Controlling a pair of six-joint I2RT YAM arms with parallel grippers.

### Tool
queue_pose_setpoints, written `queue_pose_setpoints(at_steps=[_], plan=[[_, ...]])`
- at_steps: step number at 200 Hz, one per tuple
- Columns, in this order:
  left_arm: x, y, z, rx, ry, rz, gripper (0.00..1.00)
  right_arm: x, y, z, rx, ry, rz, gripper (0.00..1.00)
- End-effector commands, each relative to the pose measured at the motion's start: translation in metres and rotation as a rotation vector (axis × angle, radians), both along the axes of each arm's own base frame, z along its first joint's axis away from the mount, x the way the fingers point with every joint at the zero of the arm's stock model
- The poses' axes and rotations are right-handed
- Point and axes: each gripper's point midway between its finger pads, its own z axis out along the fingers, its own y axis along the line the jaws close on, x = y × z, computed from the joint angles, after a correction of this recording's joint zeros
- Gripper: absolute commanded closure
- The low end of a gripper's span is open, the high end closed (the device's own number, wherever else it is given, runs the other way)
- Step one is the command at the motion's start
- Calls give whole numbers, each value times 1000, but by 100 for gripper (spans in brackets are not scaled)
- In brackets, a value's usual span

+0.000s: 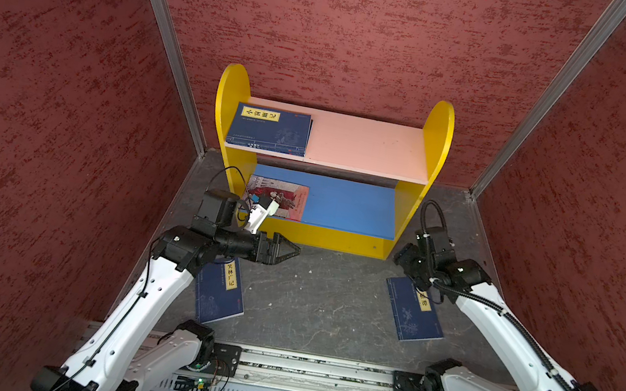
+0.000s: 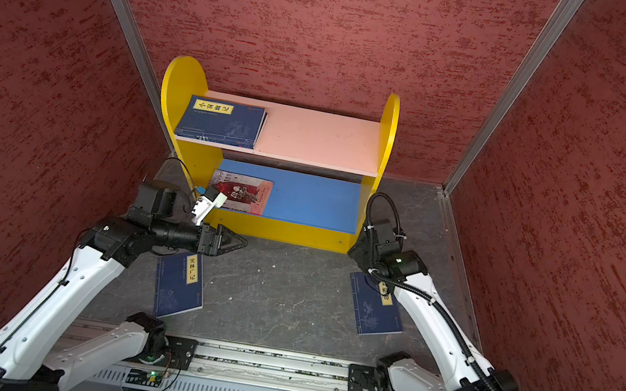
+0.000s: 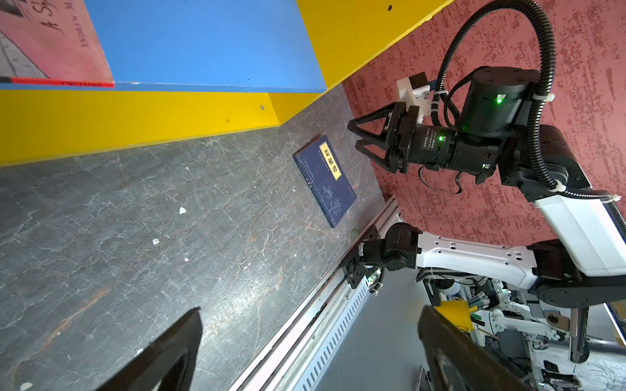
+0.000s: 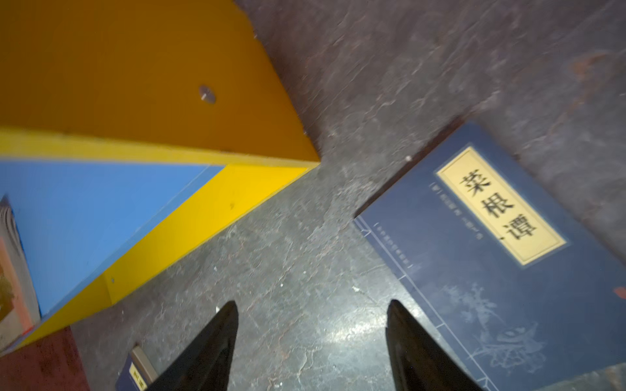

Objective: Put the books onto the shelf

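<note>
Both empty, left gripper (image 3: 311, 309) spread wide, right gripper (image 4: 313, 302) parted above tabletop (image 4: 305, 243) beside navy book (image 4: 491, 287).

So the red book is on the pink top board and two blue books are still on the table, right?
No: the red book is on the blue lower board, as both top views show. Two blue books are still on the table.
</note>
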Motion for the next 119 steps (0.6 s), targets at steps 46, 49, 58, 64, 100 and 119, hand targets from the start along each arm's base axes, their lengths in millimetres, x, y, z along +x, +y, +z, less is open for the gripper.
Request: queue_pose_setpoints(at_steps=[46, 49, 58, 64, 100, 119], plan=[[11, -9, -20, -34, 123, 51, 0, 5, -81, -47, 43, 68, -196, 14], [11, -9, -22, -30, 129, 52, 0, 5, -86, -49, 37, 77, -199, 14], [11, -9, -24, -24, 134, 53, 1, 5, -96, -55, 29, 101, -213, 14], [11, -8, -26, -24, 140, 55, 1, 6, -101, -58, 27, 107, -216, 14], [7, -8, -38, -39, 184, 76, 1, 9, -136, -73, 38, 128, -271, 14], [6, -8, -45, -40, 201, 82, 1, 9, -143, -87, 55, 169, -258, 15]])
